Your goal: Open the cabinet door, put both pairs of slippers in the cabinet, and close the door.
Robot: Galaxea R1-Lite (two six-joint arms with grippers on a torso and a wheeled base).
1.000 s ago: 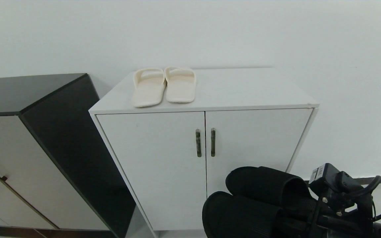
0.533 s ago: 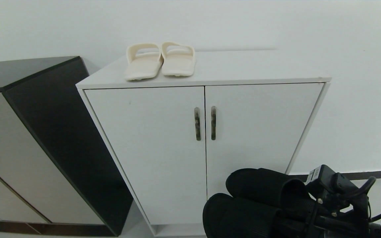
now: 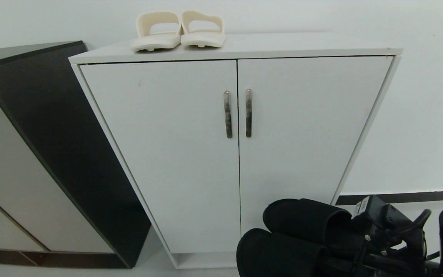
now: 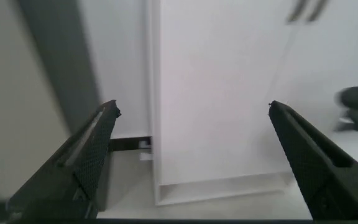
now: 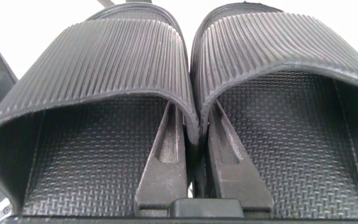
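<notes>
A white two-door cabinet stands with both doors shut, its two metal handles side by side at the centre seam. A cream pair of slippers rests on its top, toward the left. My right gripper is shut on the black pair of slippers, its fingers inside the straps pinching the inner edges together; this pair hangs low in front of the right door. My left gripper is open and holds nothing, facing the cabinet's lower left corner.
A dark cabinet with a light front stands close against the white cabinet's left side. A white wall with a dark baseboard runs behind on the right. Pale floor shows below the cabinet.
The head camera has lowered, so the cabinet and cream slippers sit higher in the picture and the floor shows. The black slippers stay in my right gripper at the lower right.
</notes>
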